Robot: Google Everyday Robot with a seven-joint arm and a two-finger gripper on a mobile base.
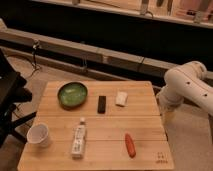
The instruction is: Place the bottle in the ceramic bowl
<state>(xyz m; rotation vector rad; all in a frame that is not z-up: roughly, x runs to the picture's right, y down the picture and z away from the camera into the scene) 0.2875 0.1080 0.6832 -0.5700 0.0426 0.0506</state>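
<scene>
Bottle (78, 139); arm (190, 87) bent right, pincer offscreen.

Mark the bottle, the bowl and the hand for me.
bottle (78, 141), camera view, on its label.
bowl (59, 95), camera view, on its left rim.
hand: out of view, beyond the arm (187, 82) at right.

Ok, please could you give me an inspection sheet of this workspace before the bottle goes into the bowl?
surface: wooden table, made of planks.
job's things: bottle lying on its side near the front; green bowl at back left, looks empty.
clutter: white cup, black block, white block, orange carrot-like thing.
grippers: gripper out of view; only the white arm shows, right of the table.
cables: thin dark line at back left, perhaps a cable.
surroundings: grey ledge behind; dark frame at left.
</scene>
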